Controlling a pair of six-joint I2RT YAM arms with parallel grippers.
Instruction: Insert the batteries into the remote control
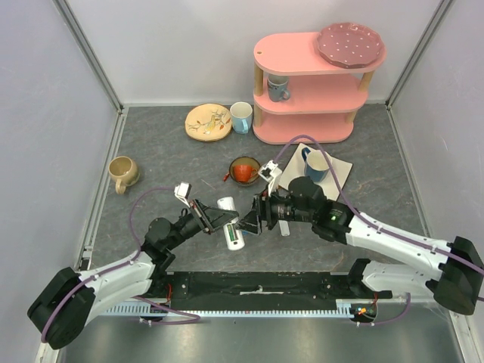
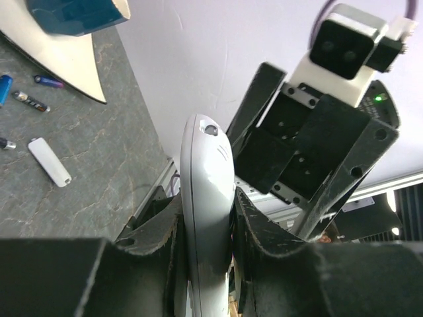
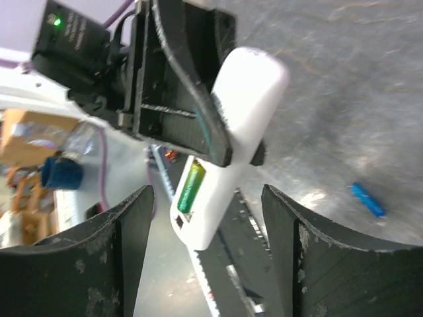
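Note:
My left gripper is shut on the white remote control and holds it above the table. In the right wrist view the remote control shows its recessed slot with a green battery lying in it. The right gripper stands open just in front of the slot end, with nothing between its fingers. Loose batteries lie on the grey table: a blue one, a dark one and a purple one. A small white cover lies beside them.
A brown bowl sits just behind the grippers. To the right of it is a blue mug on a white napkin. A pink shelf, a plate and a cup stand at the back, a tan mug at the left.

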